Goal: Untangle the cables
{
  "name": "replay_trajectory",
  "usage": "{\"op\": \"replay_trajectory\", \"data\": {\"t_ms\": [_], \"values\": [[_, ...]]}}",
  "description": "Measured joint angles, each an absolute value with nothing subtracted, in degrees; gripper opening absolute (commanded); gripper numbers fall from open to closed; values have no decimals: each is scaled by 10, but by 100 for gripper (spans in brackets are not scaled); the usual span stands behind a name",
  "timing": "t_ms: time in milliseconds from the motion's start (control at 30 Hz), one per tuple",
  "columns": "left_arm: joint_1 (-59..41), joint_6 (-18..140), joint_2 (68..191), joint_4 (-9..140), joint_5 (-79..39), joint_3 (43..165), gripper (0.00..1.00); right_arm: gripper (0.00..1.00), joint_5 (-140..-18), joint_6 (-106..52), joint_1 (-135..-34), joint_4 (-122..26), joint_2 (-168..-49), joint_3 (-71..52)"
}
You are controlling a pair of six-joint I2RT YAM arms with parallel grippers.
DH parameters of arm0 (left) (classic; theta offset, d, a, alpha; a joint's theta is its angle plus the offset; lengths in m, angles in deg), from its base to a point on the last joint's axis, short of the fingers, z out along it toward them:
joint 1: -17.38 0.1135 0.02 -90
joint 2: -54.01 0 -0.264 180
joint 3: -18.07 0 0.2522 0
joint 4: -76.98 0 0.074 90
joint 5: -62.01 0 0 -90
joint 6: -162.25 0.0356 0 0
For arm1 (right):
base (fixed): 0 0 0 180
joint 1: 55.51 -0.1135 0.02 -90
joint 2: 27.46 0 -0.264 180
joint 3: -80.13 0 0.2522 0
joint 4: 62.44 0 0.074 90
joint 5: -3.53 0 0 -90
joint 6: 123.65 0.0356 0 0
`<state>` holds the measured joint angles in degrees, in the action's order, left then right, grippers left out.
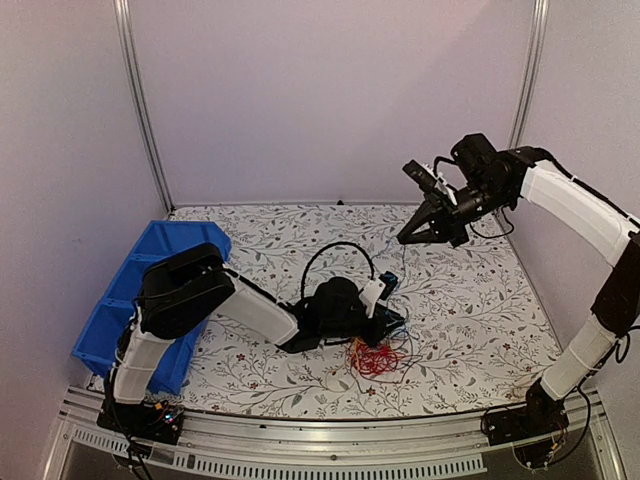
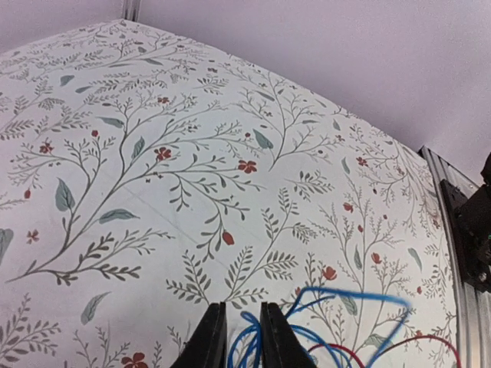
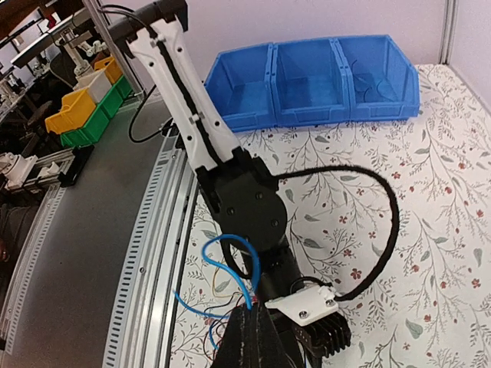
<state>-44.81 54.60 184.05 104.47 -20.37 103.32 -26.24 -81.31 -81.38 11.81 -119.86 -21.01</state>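
The cables [image 1: 375, 358] lie as a mostly red clump on the floral table, just in front of my left gripper [image 1: 390, 305]. In the left wrist view, blue cable strands [image 2: 244, 341] pass through the narrow gap between the left fingers [image 2: 209, 337]. The jaws stand a little wider than the strands. More blue loops [image 2: 353, 295] and a red strand [image 2: 414, 349] lie to the right. My right gripper [image 1: 405, 238] hangs raised above the table's back right. Seen from the right wrist, that gripper [image 3: 261, 314] is shut on a blue cable [image 3: 227, 235] that loops upward from its tips.
A blue three-compartment bin [image 1: 150, 290] stands at the table's left edge. The left arm's black wrist [image 3: 249, 203] and its black hose [image 3: 387, 207] lie low over the table's middle. An aluminium rail [image 1: 330, 440] runs along the near edge.
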Motion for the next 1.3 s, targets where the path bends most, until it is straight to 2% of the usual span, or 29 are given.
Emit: {"op": "replay_trajectory", "data": {"t_ms": [100, 200, 533, 733, 1067, 1200, 1300], "values": [[-446, 530, 1865, 1045, -191, 1033, 3, 0, -248, -813, -804, 143, -1189, -296], [-446, 517, 1872, 1048, -180, 1031, 0, 0, -236, -810, -787, 150, -1177, -375], [-442, 493, 1872, 1090, -169, 1008, 0, 0, -220, -768, -748, 146, -1145, -535], [-439, 484, 1871, 1104, -165, 1005, 0, 0, -201, -732, -680, 130, -1156, -658], [-439, 483, 1871, 1105, -165, 1001, 0, 0, -152, -662, -633, 88, -1177, -695], [-438, 482, 1871, 1092, -165, 996, 0, 0, -116, -611, -551, 28, -1184, -747], [-437, 483, 1870, 1084, -166, 992, 0, 0, -53, -517, -470, -97, -1177, -754]]}}
